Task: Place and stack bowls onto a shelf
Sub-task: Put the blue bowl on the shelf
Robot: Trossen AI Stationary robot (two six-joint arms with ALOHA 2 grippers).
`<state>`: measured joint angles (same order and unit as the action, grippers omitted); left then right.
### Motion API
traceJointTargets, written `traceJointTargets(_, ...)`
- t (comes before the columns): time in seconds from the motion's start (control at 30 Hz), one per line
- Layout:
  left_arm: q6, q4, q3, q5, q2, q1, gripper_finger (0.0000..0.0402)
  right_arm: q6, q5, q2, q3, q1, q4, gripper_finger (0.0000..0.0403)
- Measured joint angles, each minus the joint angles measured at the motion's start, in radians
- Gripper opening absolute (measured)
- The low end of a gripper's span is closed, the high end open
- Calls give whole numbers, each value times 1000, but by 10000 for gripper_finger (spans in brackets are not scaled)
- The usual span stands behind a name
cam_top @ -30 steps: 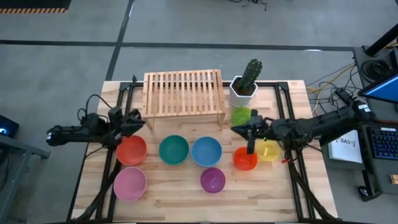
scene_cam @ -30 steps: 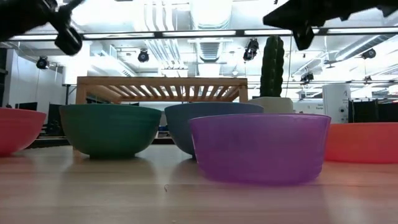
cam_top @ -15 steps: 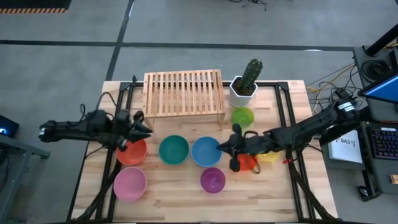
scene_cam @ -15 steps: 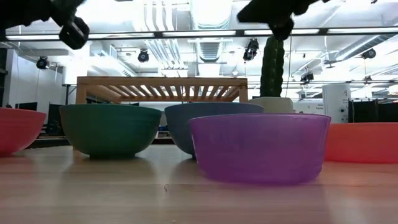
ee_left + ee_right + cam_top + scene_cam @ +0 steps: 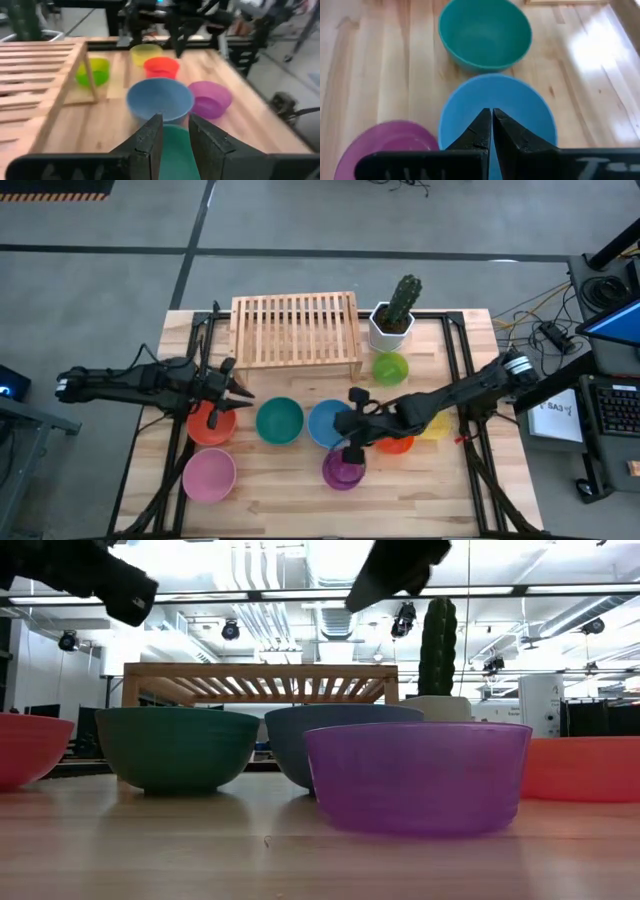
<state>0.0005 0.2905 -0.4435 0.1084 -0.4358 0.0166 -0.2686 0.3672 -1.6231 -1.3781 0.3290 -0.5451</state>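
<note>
Right pincer, its fingers pressed together with nothing between them, hangs above the near rim of the blue bowl, just where the purple bowl sits beside it. Left pincer, fingers slightly spread and empty, hovers over the red-orange bowl, the teal bowl lying between it and the blue one. Beyond the blue bowl stands the shelf, bare of bowls. Judging by reach, the right arm is nearer the blue bowl, which lies directly beneath its fingertips on the surface.
</note>
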Motion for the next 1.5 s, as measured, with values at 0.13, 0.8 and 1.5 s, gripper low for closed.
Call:
traceJointTargets(0.13, 18, 15, -10, -86, 10, 0, 77, 69, 0, -80, -94, -2, -38, 9)
traceJointTargets(0.8, -9, -59, -50, -99, 25, 0, 77, 244, 1, -239, -214, -5, -111, 9)
traceJointTargets(1.5, 1, -66, -50, -99, 25, 0, 77, -73, -188, -293, -231, -7, -96, 175)
